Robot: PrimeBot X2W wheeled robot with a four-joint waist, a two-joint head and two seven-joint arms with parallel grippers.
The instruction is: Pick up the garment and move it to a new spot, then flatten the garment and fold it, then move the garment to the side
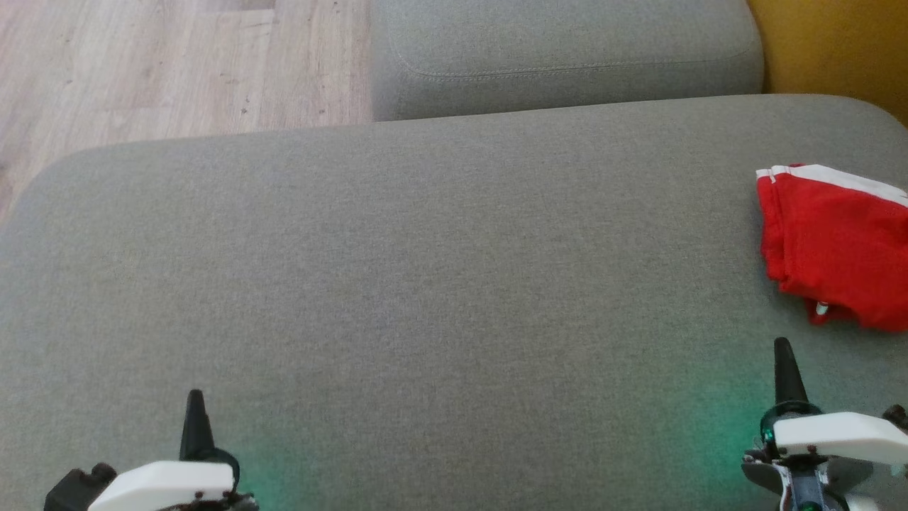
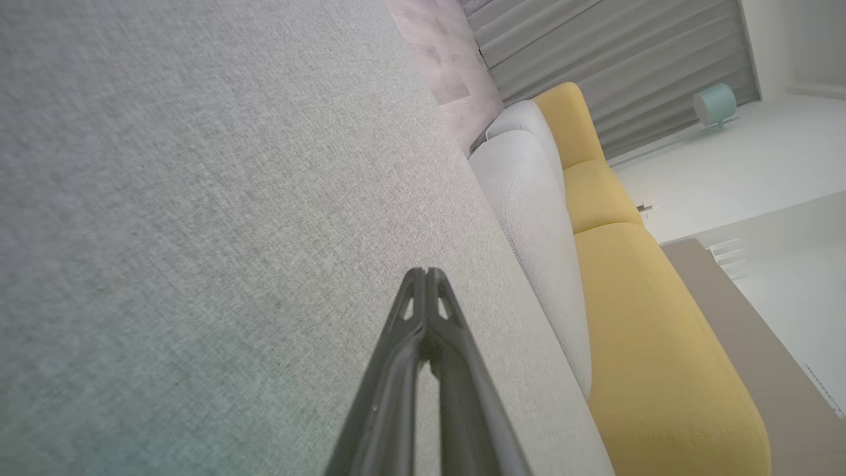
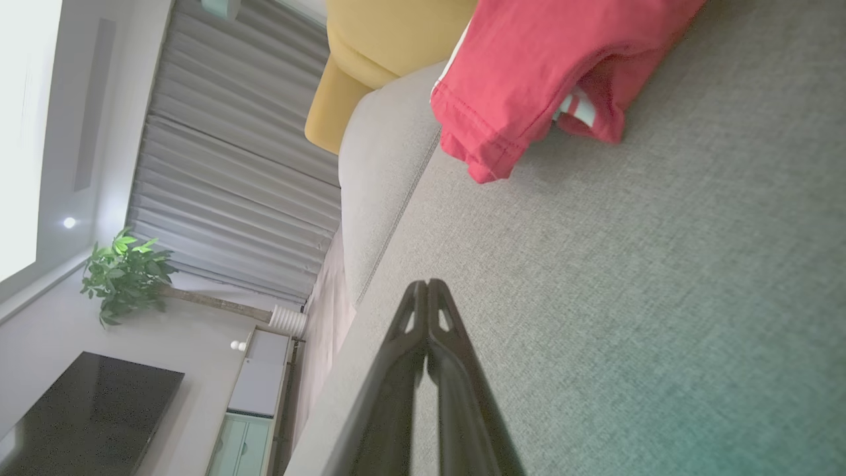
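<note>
Far right on the cushion point(image 1: 425, 284), the red garment point(image 1: 833, 248) is cut off, left tool point(image 1: 195, 394) and right tool point(image 1: 782, 343) clenched empty.

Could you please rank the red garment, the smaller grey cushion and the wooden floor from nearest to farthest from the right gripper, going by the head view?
From the right gripper:
1. Red garment, just ahead, slightly to the right.
2. Smaller grey cushion, farther ahead, toward the middle.
3. Wooden floor, far off to the left.
</note>
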